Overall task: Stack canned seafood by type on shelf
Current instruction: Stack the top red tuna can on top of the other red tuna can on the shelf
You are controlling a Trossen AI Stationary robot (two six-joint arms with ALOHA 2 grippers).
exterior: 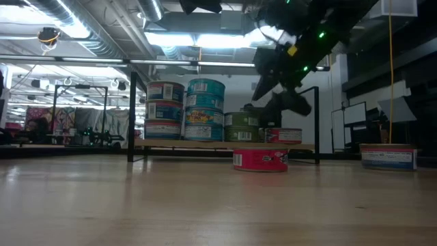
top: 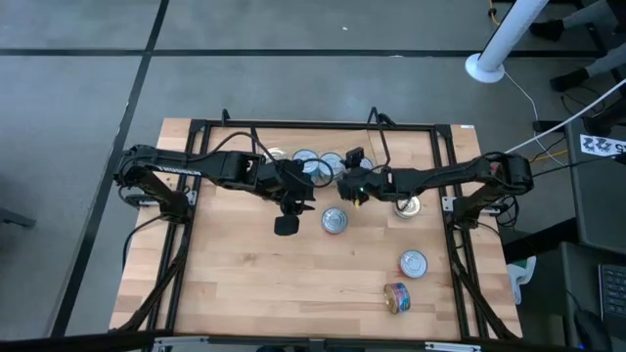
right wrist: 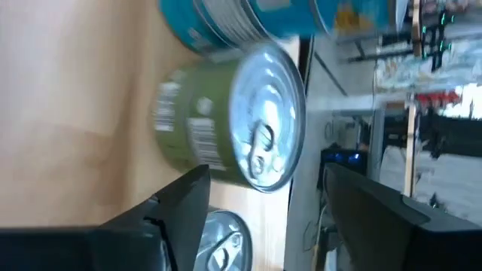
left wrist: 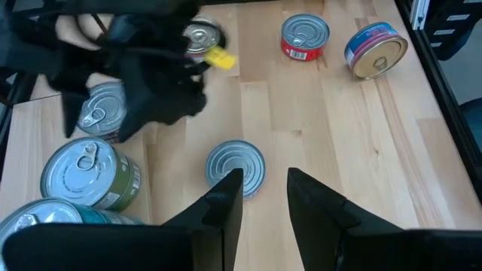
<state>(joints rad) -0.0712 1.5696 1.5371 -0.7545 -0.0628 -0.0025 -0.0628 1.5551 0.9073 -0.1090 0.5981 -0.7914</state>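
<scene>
The shelf, a light-wood board on a black wire frame, stands at the table's far side. On it are a blue-and-red stack of tins, a teal stack, a stack of two green tins and a red tin. My right gripper is open at the shelf, its fingers wide apart on either side of the green stack and just short of it. My left gripper hangs open above a red tin that stands on the table in front of the shelf.
More tins are on the table toward its right side. One stands under my right arm, one stands nearer the front, and one lies on its side. Black rails run along the table's left and right edges.
</scene>
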